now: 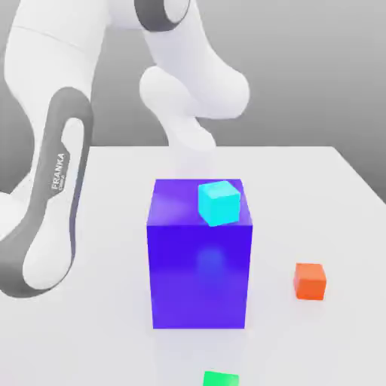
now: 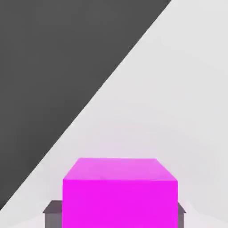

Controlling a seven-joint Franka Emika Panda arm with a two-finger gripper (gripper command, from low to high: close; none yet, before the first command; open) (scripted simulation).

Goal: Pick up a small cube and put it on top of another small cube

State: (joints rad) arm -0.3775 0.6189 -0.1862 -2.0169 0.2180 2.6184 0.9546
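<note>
A magenta small cube is held up off the white table in the hand view. My gripper is shut on it, with a grey finger against each side. In the exterior view a cyan small cube rests tilted on top of a large blue block. On the table at the exterior view's right lies an orange small cube. A green cube pokes in at the front edge. The white arm reaches down behind the blue block, which hides the hand.
The large blue block stands mid-table in front of the arm's lower end. The table's far edge runs behind it, and in the hand view the table edge meets a dark background.
</note>
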